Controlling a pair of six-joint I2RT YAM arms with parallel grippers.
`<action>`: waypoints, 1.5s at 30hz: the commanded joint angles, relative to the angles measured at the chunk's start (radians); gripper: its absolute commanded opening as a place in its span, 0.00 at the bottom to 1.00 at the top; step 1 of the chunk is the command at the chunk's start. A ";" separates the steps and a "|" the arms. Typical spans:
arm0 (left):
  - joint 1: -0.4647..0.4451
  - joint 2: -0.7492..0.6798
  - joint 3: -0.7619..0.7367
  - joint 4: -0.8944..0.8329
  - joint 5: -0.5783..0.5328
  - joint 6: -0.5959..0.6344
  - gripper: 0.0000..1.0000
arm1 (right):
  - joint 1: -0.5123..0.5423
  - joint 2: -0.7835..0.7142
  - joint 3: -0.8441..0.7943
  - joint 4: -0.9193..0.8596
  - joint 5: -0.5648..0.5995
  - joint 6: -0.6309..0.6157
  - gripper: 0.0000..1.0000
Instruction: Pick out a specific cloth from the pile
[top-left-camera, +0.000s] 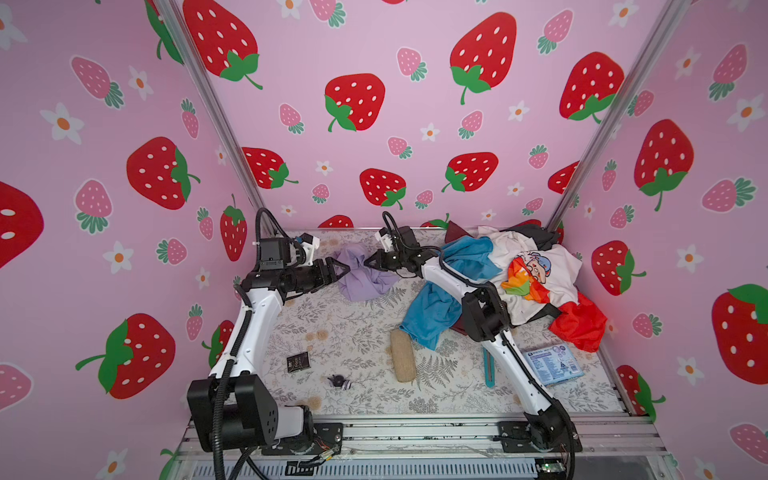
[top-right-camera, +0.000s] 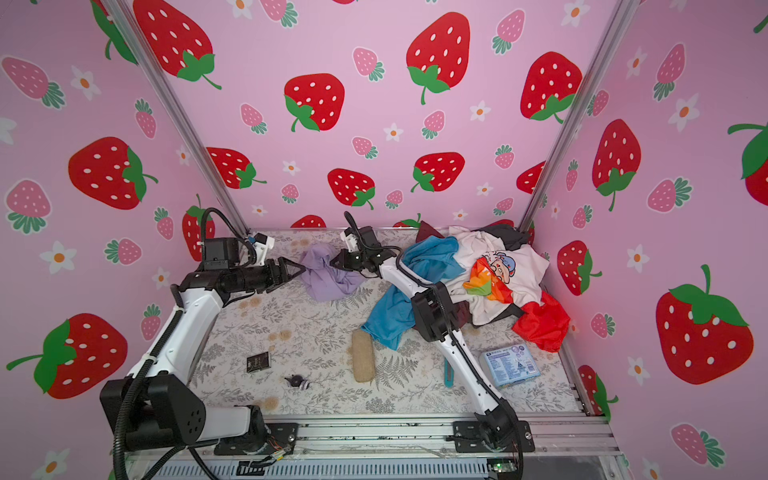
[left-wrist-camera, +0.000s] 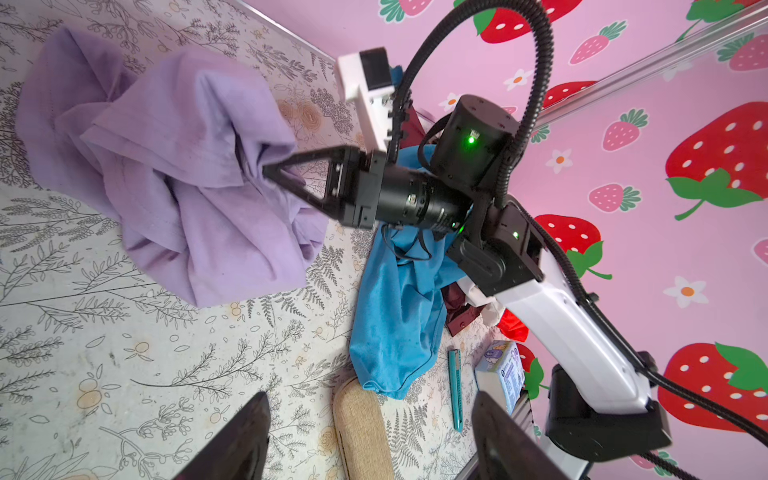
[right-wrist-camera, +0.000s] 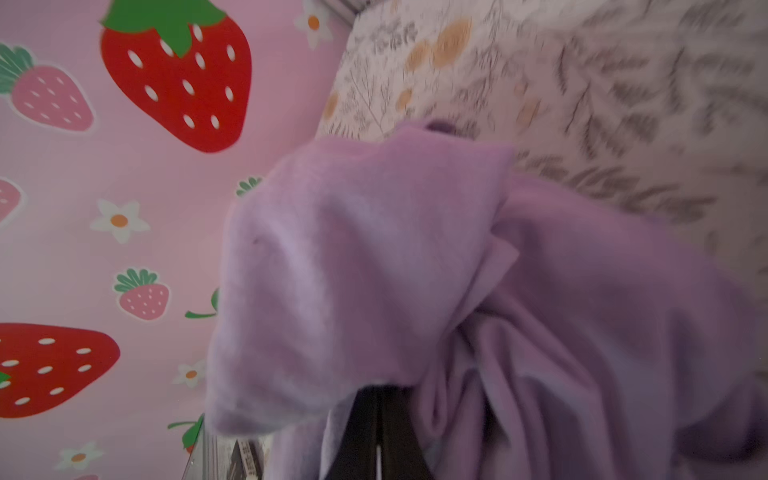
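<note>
The cloth (top-left-camera: 361, 274) (top-right-camera: 328, 274), plain pale lavender, is bunched on the floral table left of the pile (top-left-camera: 528, 270). My right gripper (top-left-camera: 368, 262) (left-wrist-camera: 266, 170) reaches across from the pile side and is shut on a fold of the cloth's right edge. The right wrist view, which is blurred, shows the fingertips (right-wrist-camera: 376, 390) together under lavender fabric (right-wrist-camera: 457, 270). My left gripper (top-left-camera: 343, 271) (left-wrist-camera: 370, 399) stands open just left of the cloth (left-wrist-camera: 187, 187), with nothing between its fingers. The pile holds a bright blue garment (top-left-camera: 432, 311), a white cartoon-print shirt and a red cloth (top-left-camera: 582, 324).
A beige pouch (top-left-camera: 402, 353) lies in front of the blue garment. A teal utility knife (top-left-camera: 489, 370) and a blue packet (top-left-camera: 552, 365) lie near the right arm's base. A small black packet (top-left-camera: 298, 362) and a small dark object (top-left-camera: 338, 380) lie at front left.
</note>
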 joint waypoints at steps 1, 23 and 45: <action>0.004 -0.009 0.031 0.025 0.012 -0.008 0.77 | 0.024 -0.040 -0.054 -0.203 0.004 -0.067 0.12; 0.004 -0.050 0.015 0.026 -0.006 -0.016 0.77 | 0.106 -0.160 0.002 -0.177 -0.202 -0.152 0.75; 0.004 0.003 -0.009 -0.017 -0.453 0.043 0.78 | -0.200 -0.948 -0.693 -0.572 0.479 -0.452 1.00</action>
